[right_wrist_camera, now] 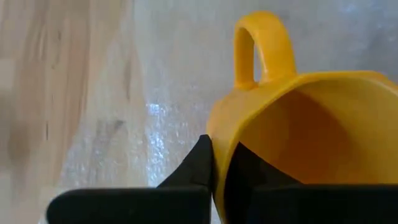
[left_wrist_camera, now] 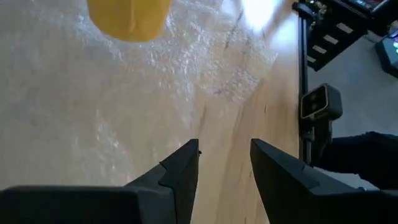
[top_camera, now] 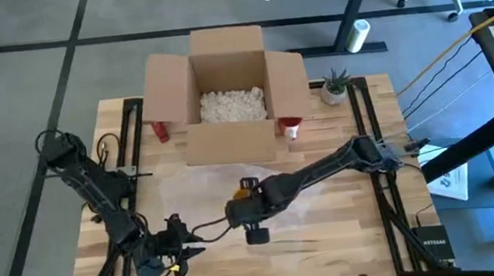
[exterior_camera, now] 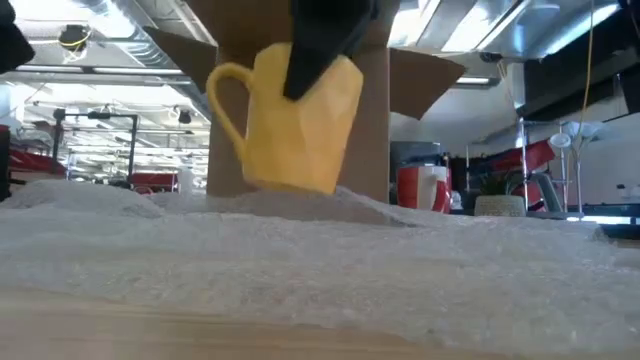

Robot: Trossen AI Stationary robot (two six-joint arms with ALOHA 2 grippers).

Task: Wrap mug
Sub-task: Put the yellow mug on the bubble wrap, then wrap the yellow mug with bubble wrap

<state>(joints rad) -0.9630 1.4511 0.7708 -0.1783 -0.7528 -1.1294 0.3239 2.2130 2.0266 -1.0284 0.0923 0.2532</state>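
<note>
Left gripper low over near-left of counter, jaws spread, holding nothing. Sheet of bubble wrap spread flat across counter centre. Yellow mug upright in the air just above the wrap, tilted slightly, handle pointing away from right gripper. Right gripper pinching mug rim, one finger inside, one outside. Open cardboard box with packing peanuts at far edge, small potted plant to its right.
</note>
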